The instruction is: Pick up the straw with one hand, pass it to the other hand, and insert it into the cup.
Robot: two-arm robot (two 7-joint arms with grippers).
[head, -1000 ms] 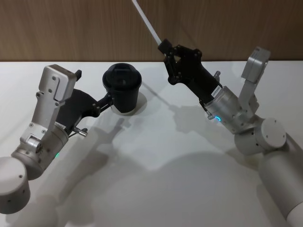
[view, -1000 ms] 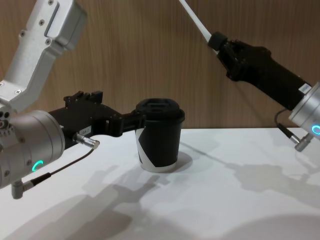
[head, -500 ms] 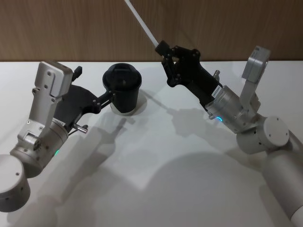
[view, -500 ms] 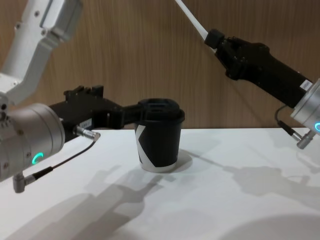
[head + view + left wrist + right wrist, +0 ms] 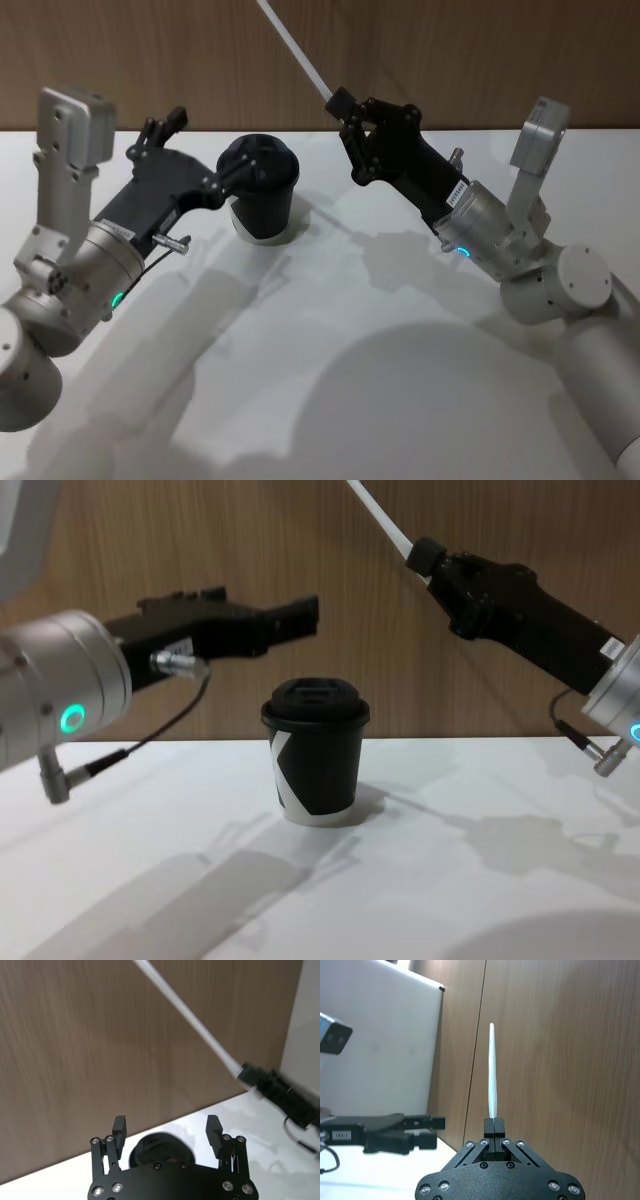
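We saw 1 white table [image 5: 330, 340] w/ a wood-panel wall [image 5: 480, 50] behind it. 2 arms were over it: the left arm [image 5: 70, 290], silver w/ a green ring light, and the right arm [image 5: 540, 270], silver w/ a bluish light. There were 2 grippers, 1 per arm. In the chest view the left gripper [image 5: 166, 1127] hung in the air above and to the left of the cup, clear of the lid. Its jaws were spread wide w/ nothing btwn them. The right gripper [image 5: 341, 101] was in the air to the right of the cup, higher than the lid, jaws clenched on the straw's lower end.

1 cup [image 5: 315, 750]: black, lidded, upright on the table toward its far side, btwn the 2 grippers and apart from both.

1 straw [image 5: 295, 45]: white, straight, held off the table by its lower end. Its long axis ran diagonal. From the right gripper's fingertips it slanted up and toward the robot's left, running out past the top edge in the head and chest views. In the right wrist view its free tip pointed straight away from the gripper. The straw was above and to the right of the cup, apart from the lid.
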